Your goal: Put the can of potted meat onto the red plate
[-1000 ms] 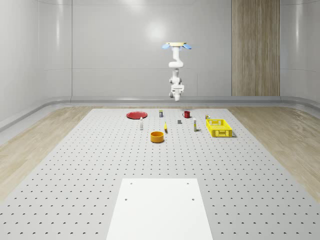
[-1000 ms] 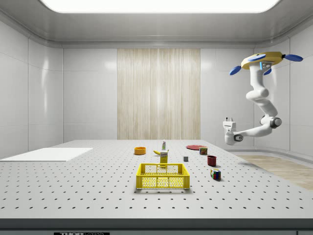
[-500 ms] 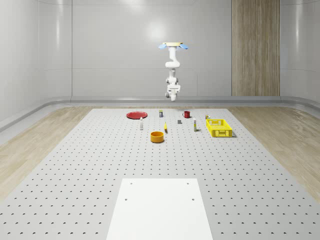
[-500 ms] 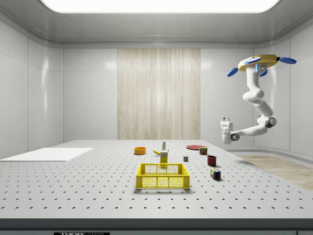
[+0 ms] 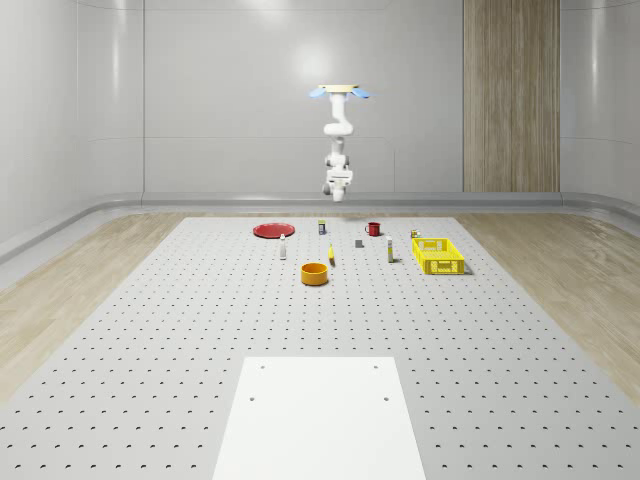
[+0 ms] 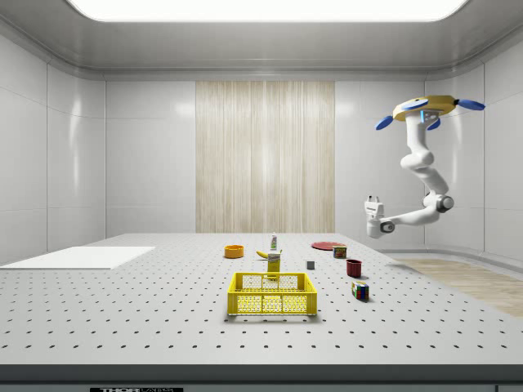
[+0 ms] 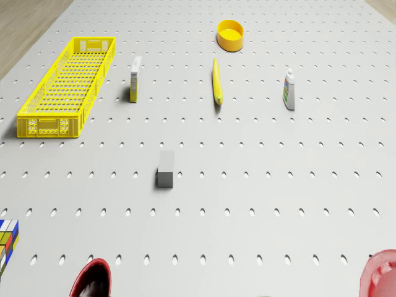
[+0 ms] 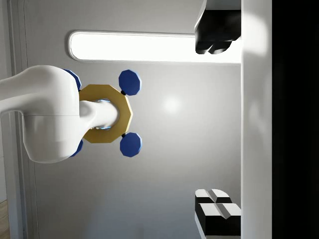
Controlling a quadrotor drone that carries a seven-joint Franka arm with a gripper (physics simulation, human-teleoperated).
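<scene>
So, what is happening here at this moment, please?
A yellow quadrotor drone with a white arm hovers in the air above the far edge of the perforated grey table. Its gripper is raised, fingers open and empty, pointing up at the drone. The small can of potted meat stands untouched on the table beside the flat red plate.

Simulated robotics lab, perforated table [image 5: 150,340], bare panelled walls [image 6: 122,155], ceiling light [image 6: 261,8]
</scene>
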